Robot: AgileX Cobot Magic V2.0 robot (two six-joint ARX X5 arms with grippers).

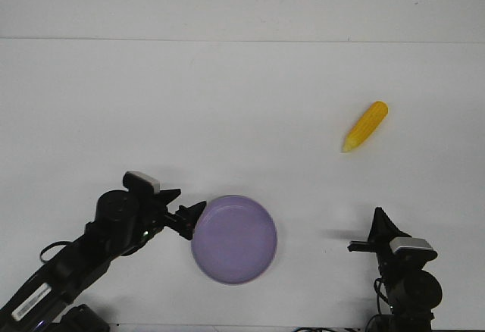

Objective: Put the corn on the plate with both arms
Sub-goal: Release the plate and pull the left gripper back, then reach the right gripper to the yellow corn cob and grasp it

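The corn (365, 126) lies on the white table (227, 104), well apart from the plate (233, 239). The left gripper (187, 215) hovers above the plate's rim, fingers parted; the right gripper (373, 235) holds nothing, its opening unclear. The right should approach across the ear's middle. No readable writing.

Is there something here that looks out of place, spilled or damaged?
Nothing looks damaged or spilled. The corn lies whole on the table, apart from the empty plate. The left pincer is high above the plate's rim.
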